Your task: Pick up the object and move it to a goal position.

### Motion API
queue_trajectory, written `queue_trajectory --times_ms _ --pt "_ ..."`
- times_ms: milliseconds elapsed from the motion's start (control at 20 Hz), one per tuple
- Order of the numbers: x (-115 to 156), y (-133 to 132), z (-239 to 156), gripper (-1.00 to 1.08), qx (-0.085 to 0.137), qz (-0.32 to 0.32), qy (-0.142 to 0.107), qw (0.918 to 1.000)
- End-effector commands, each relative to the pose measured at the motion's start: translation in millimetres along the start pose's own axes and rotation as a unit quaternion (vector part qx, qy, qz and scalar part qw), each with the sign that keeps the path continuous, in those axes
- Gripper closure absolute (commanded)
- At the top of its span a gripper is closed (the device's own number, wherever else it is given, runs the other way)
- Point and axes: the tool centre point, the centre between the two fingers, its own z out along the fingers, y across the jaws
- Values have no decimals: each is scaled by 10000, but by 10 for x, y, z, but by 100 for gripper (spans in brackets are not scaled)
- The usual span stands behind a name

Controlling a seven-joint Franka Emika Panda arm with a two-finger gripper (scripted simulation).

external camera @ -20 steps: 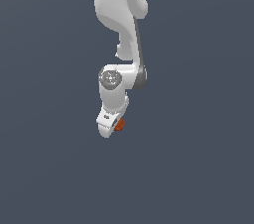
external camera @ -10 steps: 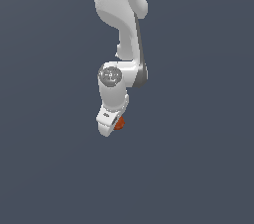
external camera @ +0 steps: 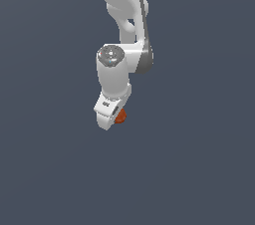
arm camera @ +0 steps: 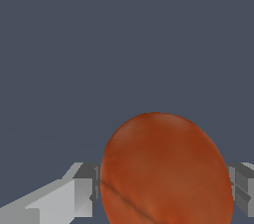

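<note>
A bare simulated test space, as far as we can tell.

We see only a flat, uniform slate-grey backdrop (external camera: 199, 169) around a smooth white robot arm (external camera: 122, 30), with computer-rendered surfaces and shading.

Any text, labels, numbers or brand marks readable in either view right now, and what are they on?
No readable text in either view.
Gripper: small dark marks on its white housing in the exterior view, too small to read.
Ball: mottled reddish-orange surface with dark streaks, no lettering.
Background: plain grey, no signs.
</note>
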Motion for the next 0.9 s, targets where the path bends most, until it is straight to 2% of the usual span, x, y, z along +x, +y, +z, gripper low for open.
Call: queue_trajectory --times_ms 0,850 --pt "25 -1 -285 108 -14 -2 5 10000" --pt "197 -19 -2235 108 -9 -9 11 10000"
